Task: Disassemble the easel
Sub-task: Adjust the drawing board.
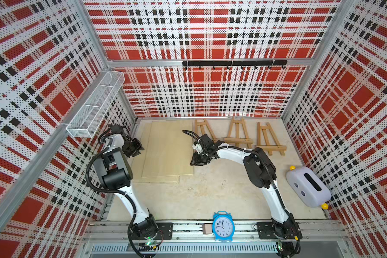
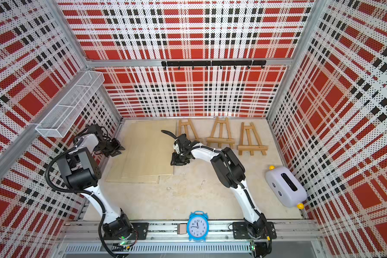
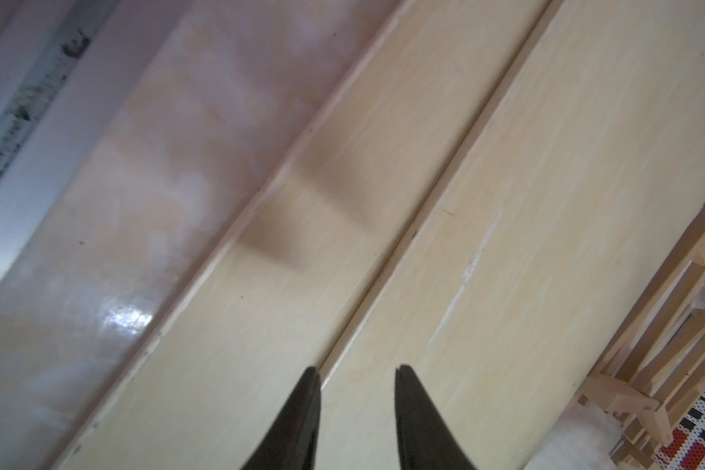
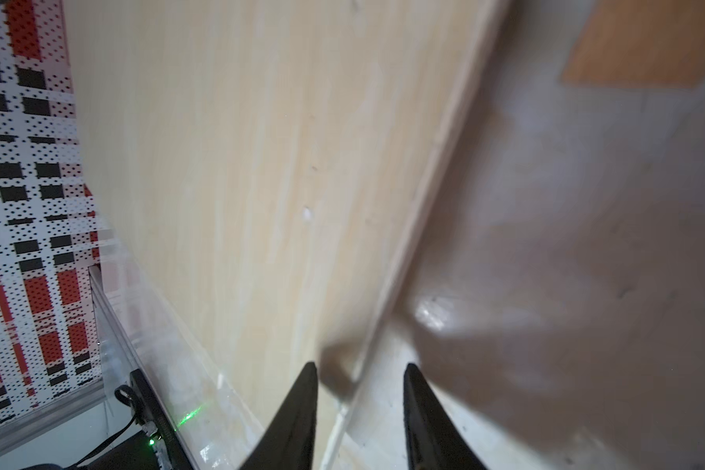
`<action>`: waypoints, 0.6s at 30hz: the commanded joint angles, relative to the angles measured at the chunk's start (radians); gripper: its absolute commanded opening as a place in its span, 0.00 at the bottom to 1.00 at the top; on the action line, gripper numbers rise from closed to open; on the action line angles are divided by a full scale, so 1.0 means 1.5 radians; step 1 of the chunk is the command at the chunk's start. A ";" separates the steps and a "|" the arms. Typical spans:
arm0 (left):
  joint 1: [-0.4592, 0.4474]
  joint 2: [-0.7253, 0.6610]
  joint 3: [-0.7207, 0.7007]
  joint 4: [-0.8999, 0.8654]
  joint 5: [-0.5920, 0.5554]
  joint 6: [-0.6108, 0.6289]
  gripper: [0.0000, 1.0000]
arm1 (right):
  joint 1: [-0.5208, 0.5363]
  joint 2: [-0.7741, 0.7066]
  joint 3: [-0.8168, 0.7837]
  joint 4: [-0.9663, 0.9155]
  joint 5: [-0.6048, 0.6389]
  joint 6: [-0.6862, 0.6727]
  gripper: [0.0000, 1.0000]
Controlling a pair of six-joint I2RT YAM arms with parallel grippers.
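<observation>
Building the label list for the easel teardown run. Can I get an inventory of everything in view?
easels: 3, light brown wood, far side of the table, centre to right
boards: about 3, pale wood, stacked flat at far left
alarm clock: 1, blue with white face, near rail, centre
small block: 1, tan, near rail beside the clock
toaster-shaped toy: 1, pale lavender with yellow knobs, right edge
mesh basket: 1, white, left wall
hook rail: 1, black, back wall
left gripper: 1, black, open, over the boards' left side
right gripper: 1, black, open, over the top board's right edge
</observation>
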 commanded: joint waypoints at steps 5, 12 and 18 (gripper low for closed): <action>-0.002 -0.022 -0.011 -0.013 -0.017 0.026 0.35 | 0.002 -0.002 -0.035 0.116 0.002 0.043 0.36; -0.006 -0.021 0.011 -0.061 -0.122 0.066 0.35 | 0.003 0.013 0.024 0.070 0.042 0.011 0.37; -0.019 -0.002 0.025 -0.071 -0.148 0.074 0.34 | 0.004 0.048 0.110 -0.002 0.084 -0.017 0.37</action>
